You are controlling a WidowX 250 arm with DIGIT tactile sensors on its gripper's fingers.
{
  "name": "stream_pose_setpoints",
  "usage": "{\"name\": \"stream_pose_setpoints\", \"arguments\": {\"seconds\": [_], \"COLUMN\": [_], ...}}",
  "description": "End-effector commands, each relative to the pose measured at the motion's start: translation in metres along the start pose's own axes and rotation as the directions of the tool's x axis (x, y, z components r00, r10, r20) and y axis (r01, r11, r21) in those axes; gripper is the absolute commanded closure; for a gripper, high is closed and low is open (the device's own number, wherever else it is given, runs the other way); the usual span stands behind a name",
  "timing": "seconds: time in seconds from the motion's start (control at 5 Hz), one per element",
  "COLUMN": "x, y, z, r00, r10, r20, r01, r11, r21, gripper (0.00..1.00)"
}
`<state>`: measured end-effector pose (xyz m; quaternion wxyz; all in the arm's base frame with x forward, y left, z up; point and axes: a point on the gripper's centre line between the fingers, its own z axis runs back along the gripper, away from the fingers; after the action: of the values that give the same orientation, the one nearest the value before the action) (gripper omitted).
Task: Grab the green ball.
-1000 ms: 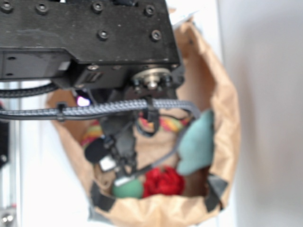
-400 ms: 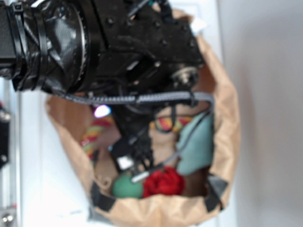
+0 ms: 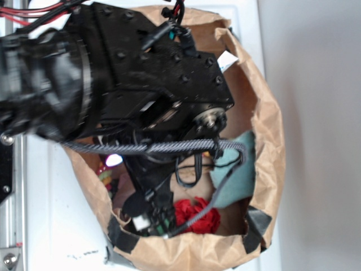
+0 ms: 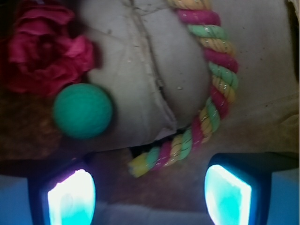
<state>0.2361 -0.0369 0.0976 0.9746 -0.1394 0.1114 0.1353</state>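
End effector (image 4: pixel 150 192) lower in the bag (image 3: pixel 271 141) now, spread, empty, above green ball (image 4: pixel 82 110).

A brown paper bag (image 3: pixel 269 141) sits open on the white table (image 3: pixel 56 226), its rim rolled down, with dark tape patches (image 3: pixel 256 223) on the near edge. Inside, a ruffled red fabric toy (image 3: pixel 197 214) lies at the bottom, and a teal cloth piece (image 3: pixel 240 175) leans just beside it against the bag wall. Up close, a twisted rope (image 4: pixel 213 93) in pink, yellow and green curves over the bag's creased brown paper.
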Motion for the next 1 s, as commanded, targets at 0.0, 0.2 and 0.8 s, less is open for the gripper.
{"name": "stream_pose_setpoints", "arguments": {"seconds": [0.0, 0.2, 0.8], "x": [-0.0146, -0.0098, -0.0098], "y": [-0.0266, -0.03, -0.03], "z": [0.0177, 0.0161, 0.0161], "r00": [0.99, 0.983, 0.983], "r10": [-0.099, -0.106, -0.106], "r20": [0.1, 0.153, 0.153], "r01": [0.1, 0.1, 0.1], "r11": [0.995, 0.994, 0.994], "r21": [0.0, 0.049, 0.049], "gripper": [0.0, 0.0, 0.0]}}
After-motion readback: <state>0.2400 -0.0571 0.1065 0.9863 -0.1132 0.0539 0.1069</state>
